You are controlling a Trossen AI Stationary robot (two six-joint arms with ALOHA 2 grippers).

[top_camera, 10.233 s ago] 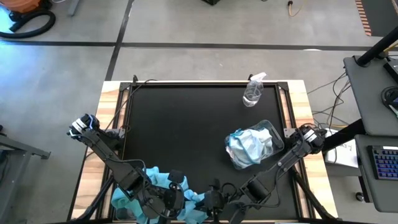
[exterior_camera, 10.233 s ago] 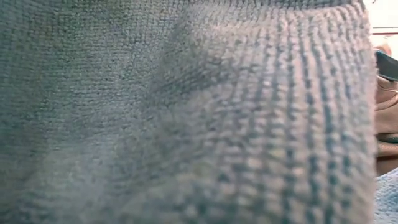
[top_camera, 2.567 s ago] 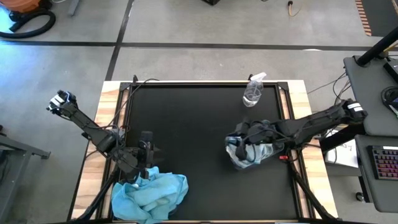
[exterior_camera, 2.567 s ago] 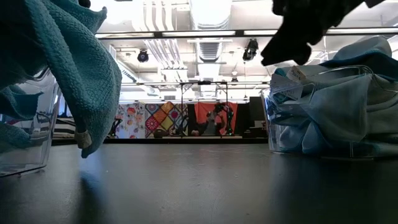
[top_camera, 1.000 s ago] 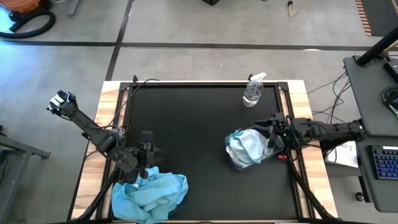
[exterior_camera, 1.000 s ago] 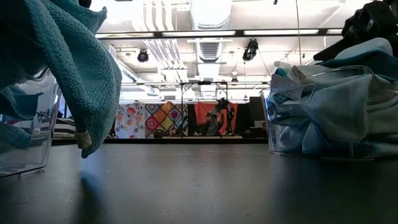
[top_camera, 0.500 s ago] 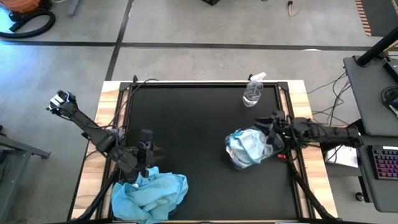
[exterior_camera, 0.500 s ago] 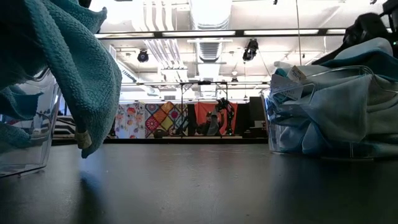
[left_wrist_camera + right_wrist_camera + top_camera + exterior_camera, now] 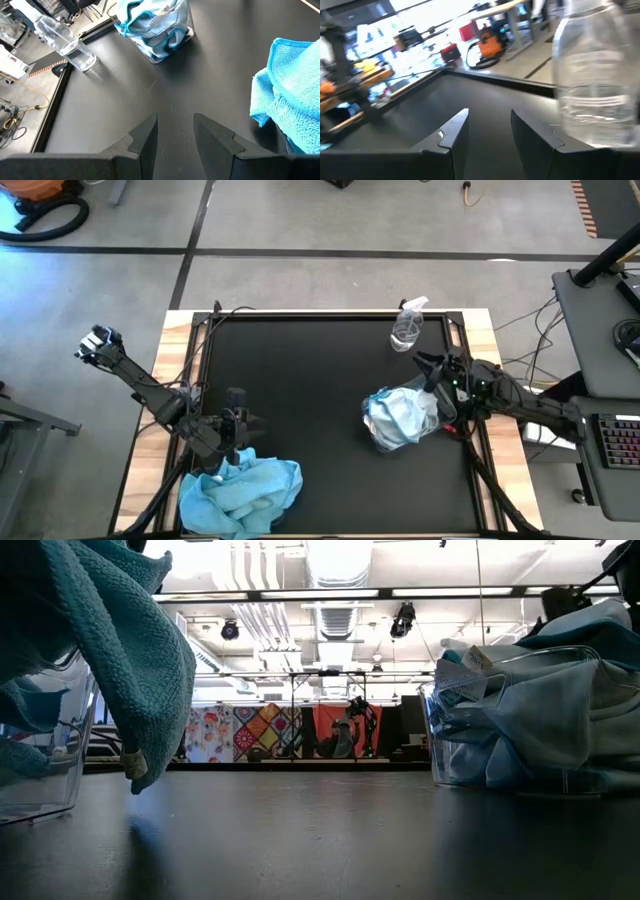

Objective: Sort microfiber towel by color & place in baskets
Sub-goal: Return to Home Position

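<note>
Bright blue microfiber towels (image 9: 240, 492) are heaped in the near-left basket (image 9: 40, 765), and one (image 9: 120, 660) hangs over its rim. Pale whitish-blue towels (image 9: 400, 415) fill the clear basket (image 9: 530, 730) at the right. My left gripper (image 9: 240, 402) hovers open just beyond the blue heap, with nothing between its fingers (image 9: 172, 137). My right gripper (image 9: 422, 363) stands open over the far side of the right basket and points at the spray bottle (image 9: 592, 90). It holds nothing.
A clear spray bottle (image 9: 407, 328) stands at the far right of the black mat, just beyond the right basket. The wide middle of the mat (image 9: 310, 390) is bare. Wooden table edges and cables frame the mat.
My right gripper has swung from above the right basket toward the table's far edge, turning to face the spray bottle, and has stayed open. The towels and baskets have not moved.
</note>
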